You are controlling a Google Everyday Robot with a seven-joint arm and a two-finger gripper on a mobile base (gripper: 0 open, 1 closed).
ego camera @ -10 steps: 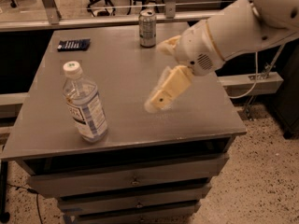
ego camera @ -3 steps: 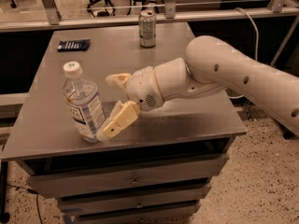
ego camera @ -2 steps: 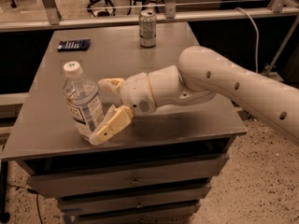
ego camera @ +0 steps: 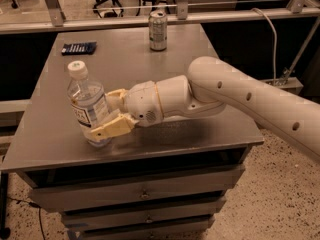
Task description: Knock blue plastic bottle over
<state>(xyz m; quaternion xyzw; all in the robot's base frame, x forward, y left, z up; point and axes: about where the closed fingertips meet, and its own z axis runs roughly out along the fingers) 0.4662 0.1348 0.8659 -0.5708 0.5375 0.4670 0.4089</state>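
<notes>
The blue plastic bottle, clear with a white cap and a printed label, stands at the front left of the grey metal table and leans a little to the left. My gripper is open and pressed against the bottle's right side. One cream finger lies across the front of the bottle's base. The other finger sits at its right, level with the label. The white arm reaches in from the right.
A silver drink can stands at the table's far edge. A dark flat object lies at the far left. The table has drawers below. A railing and office chairs are behind, and a cable hangs at the right.
My gripper has moved left across the table and down to the bottle, and its fingers now touch it. The bottle still leans slightly to the left.
</notes>
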